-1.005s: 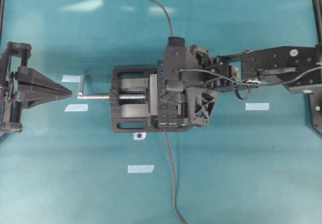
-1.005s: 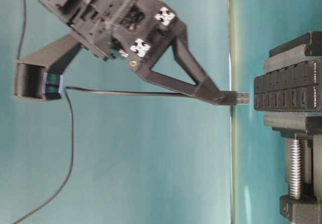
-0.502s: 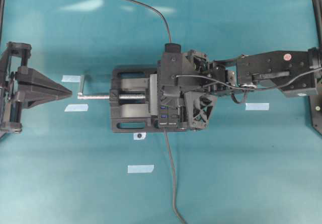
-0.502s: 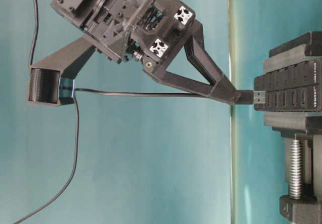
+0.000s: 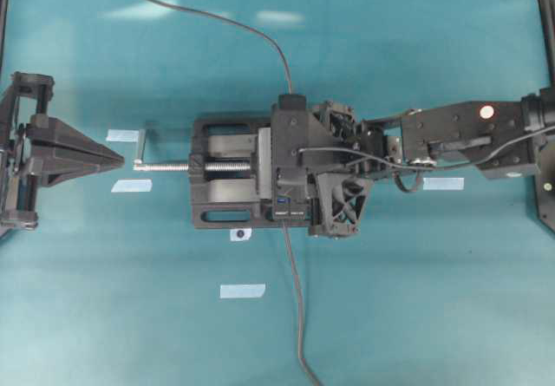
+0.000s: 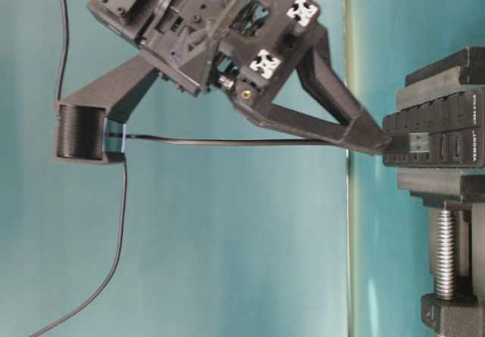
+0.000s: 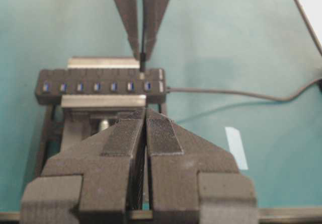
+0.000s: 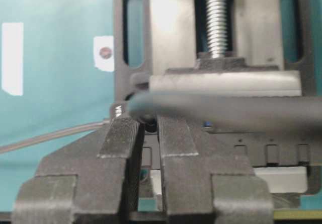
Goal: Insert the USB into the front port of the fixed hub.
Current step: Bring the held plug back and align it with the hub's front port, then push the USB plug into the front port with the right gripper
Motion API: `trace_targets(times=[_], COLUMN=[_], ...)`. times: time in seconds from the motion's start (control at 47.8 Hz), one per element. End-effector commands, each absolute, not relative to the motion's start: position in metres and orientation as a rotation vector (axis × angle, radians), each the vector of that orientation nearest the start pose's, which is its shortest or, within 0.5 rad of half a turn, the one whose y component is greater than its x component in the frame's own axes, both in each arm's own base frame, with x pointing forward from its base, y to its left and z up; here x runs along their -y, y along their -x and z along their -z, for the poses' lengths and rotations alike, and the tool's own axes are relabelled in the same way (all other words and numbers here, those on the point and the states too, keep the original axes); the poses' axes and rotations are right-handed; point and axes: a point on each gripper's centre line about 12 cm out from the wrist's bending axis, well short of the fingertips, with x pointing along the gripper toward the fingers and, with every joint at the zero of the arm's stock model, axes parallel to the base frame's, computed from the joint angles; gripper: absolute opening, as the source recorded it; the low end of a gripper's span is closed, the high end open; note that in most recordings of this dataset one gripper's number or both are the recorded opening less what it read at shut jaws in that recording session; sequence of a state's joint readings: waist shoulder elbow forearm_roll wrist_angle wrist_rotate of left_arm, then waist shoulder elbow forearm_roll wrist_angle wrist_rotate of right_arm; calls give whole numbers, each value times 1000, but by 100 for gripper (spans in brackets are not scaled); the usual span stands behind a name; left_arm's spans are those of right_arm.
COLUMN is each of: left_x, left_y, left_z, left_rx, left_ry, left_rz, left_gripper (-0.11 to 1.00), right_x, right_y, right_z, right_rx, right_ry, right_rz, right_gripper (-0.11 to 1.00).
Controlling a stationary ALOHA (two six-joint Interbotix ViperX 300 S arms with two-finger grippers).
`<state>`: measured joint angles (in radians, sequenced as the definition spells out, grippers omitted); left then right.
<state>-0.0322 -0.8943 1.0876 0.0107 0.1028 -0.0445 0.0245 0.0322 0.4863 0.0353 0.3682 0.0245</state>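
We see the right hand [image 6: 377, 141] over the middle of the surface [image 5: 416, 299], its fingers clamped on the USB [image 6: 419, 143], whose silver plug tip is still outside the ports of the fixed hub [image 6: 436, 138]. The hub lies gripped in a black vise [image 5: 227, 184] with a silver screw [image 5: 173, 166] pointing toward the left edge. A thin cable [image 6: 227, 141] trails back from the plug along the hand. A second cable [image 5: 295, 299] leaves the hub toward the near edge. Our left hand [image 7: 146, 133] hangs by the left edge, fingers pressed together, holding nothing.
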Motion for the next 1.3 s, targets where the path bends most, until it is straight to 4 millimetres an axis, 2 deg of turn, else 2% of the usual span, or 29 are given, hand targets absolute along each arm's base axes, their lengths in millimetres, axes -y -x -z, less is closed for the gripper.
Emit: trace_targets(times=[0.0, 1.277], left_x=[7, 7], left_y=[-213, -212], left_z=[-273, -271], left_rx=[-284, -290], left_ry=[27, 29], left_rz=[28, 26], left_gripper=[0, 0], right_x=[-13, -20], right_y=[-407, -411], right_z=[-194, -185], right_rx=[-855, -844], right_ry=[-54, -61], right_rz=[-11, -20], right_gripper=[8, 8])
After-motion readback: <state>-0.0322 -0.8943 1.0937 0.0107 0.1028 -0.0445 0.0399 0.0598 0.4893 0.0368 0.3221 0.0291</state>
